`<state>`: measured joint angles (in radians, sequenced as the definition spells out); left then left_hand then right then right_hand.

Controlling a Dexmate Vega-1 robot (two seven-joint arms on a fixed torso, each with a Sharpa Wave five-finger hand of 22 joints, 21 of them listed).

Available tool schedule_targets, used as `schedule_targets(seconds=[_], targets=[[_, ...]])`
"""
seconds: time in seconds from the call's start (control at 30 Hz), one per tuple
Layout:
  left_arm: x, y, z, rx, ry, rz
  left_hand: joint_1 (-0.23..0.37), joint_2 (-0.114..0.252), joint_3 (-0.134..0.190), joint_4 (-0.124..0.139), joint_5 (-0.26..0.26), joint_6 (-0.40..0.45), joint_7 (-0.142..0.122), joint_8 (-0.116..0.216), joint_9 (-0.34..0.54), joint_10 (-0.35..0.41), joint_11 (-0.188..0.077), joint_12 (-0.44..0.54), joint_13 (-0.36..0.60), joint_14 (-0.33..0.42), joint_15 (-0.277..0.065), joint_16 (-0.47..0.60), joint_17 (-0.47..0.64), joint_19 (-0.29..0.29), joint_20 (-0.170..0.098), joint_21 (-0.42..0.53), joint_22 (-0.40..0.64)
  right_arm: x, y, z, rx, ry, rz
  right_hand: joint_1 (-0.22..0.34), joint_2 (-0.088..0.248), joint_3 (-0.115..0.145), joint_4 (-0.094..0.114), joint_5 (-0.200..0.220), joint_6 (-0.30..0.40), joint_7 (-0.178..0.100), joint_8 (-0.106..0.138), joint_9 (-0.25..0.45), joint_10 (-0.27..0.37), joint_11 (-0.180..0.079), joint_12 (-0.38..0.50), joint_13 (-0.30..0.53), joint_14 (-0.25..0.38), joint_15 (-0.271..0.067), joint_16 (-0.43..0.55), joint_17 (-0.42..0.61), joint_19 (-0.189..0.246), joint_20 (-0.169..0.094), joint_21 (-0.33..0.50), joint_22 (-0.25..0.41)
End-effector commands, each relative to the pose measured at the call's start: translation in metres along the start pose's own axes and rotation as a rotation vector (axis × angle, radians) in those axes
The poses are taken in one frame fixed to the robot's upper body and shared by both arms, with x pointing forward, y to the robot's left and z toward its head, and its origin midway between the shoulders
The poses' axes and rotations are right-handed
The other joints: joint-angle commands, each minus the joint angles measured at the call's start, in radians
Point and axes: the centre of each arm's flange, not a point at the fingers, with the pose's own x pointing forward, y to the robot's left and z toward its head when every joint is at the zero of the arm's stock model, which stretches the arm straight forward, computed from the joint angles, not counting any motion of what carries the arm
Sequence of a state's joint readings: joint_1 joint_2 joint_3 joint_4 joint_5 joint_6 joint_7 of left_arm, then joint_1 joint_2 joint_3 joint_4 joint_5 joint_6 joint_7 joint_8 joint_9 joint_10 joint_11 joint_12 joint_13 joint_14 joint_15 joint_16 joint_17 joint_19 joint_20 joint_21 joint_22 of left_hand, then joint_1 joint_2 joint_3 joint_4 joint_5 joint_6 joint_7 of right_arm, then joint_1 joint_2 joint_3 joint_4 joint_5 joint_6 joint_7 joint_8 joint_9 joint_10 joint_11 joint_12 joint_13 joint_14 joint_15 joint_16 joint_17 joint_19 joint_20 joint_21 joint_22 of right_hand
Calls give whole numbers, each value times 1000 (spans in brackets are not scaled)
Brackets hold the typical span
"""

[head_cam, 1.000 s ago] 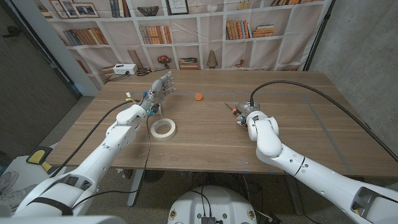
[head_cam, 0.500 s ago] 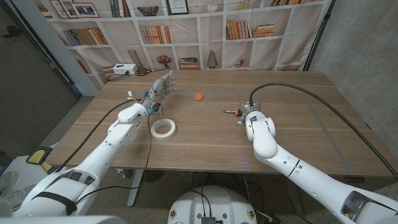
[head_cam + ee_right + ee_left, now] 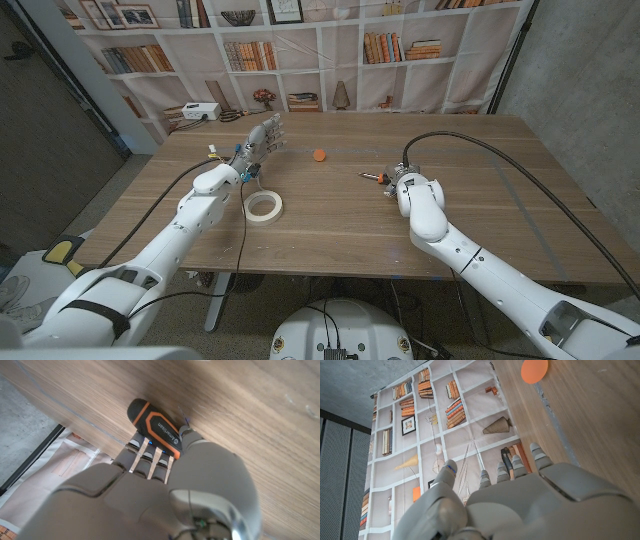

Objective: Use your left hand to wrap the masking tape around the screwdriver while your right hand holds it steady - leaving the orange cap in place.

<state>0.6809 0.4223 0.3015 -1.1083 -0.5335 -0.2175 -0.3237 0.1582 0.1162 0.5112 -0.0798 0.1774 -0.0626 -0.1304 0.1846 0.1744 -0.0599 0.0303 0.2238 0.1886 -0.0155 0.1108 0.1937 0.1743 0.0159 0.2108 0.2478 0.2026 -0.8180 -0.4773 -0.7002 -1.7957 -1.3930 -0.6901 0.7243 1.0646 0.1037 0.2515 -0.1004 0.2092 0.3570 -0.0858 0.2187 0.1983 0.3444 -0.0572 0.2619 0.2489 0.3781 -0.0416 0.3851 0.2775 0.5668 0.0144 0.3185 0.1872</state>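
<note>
Right hand [image 3: 404, 184] grips the screwdriver [image 3: 156, 427], seemingly just off the bench [image 3: 330, 225]. Left hand [image 3: 258, 140] hovers empty, fingers spread, beyond the masking tape [image 3: 263, 207].

A wooden worktop [image 3: 330, 220] carries a roll of masking tape [image 3: 263, 207] lying flat near its left side, an orange cap [image 3: 319, 155] farther back, and a white box [image 3: 200, 111] at its far left corner.
</note>
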Motion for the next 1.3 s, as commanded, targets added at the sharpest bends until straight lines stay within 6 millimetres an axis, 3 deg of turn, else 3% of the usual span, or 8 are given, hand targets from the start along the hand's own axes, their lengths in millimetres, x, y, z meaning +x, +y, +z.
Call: schedule_targets(seconds=[0.03,0.1,0.17,0.27,0.57,0.73,0.97,1.3], targets=[[8,-3,0,2,11,-9,-3,-1,3,3,4,-1,-6,-1,2,-1,-3,-6,2,6,5,0,5,4,3,5,4,11,18,-2,23,-22,14,92,46,17,-56,15,164,-7,38,2,148,-11,75,22,265,-166,151,84,181,-65,102,24],[9,-3,0,3,12,-11,-3,-1,3,3,4,-1,-6,-1,2,-2,-3,-6,2,6,4,-1,5,5,3,5,4,8,20,-4,46,-30,-56,203,41,7,-76,8,237,-3,34,12,235,-23,145,63,382,-183,312,253,236,-93,210,91],[10,-4,0,3,12,-13,-4,-1,3,3,4,-2,-7,-1,2,-2,-3,-6,2,7,4,0,5,5,3,5,4,4,23,-11,105,-49,-178,311,40,-6,-67,-10,398,9,65,34,359,-17,245,129,498,-188,477,449,266,-136,353,182],[11,-5,1,4,11,-20,-4,-1,3,4,4,-2,-6,-1,2,-1,-4,-6,2,8,4,0,5,5,4,5,4,-1,24,-17,140,-60,-270,356,66,-3,-49,-24,557,39,108,59,481,1,351,213,577,-186,564,593,298,-173,478,229],[8,-8,9,54,13,-34,-2,-1,5,2,4,-5,-10,-2,2,19,0,0,2,23,2,3,5,8,3,6,4,-17,23,-28,227,-85,-508,363,64,1,-43,-23,594,61,115,76,506,25,395,260,579,-184,530,611,281,-192,535,243],[-1,-10,20,161,32,-48,24,-6,17,-23,2,34,3,11,3,61,8,10,3,100,-19,18,5,46,-8,19,4,-27,20,-31,268,-120,-638,364,58,1,-42,-20,612,63,118,80,516,36,399,258,585,-185,509,607,277,-201,557,245],[-21,-20,42,307,39,-82,63,-17,31,-58,-2,97,23,25,4,119,12,25,8,176,-31,31,10,63,-12,26,8,-38,14,-34,270,-131,-765,350,51,-6,-30,-16,625,47,112,80,515,17,402,264,590,-184,481,618,213,-217,572,252],[-64,-33,72,541,70,-40,89,-40,29,-77,-4,191,47,43,8,191,8,45,15,232,-57,44,24,71,-15,34,15,-50,8,-34,287,-154,-836,346,49,-9,-27,-11,625,46,106,81,513,15,407,276,589,-184,464,629,196,-220,592,255]])
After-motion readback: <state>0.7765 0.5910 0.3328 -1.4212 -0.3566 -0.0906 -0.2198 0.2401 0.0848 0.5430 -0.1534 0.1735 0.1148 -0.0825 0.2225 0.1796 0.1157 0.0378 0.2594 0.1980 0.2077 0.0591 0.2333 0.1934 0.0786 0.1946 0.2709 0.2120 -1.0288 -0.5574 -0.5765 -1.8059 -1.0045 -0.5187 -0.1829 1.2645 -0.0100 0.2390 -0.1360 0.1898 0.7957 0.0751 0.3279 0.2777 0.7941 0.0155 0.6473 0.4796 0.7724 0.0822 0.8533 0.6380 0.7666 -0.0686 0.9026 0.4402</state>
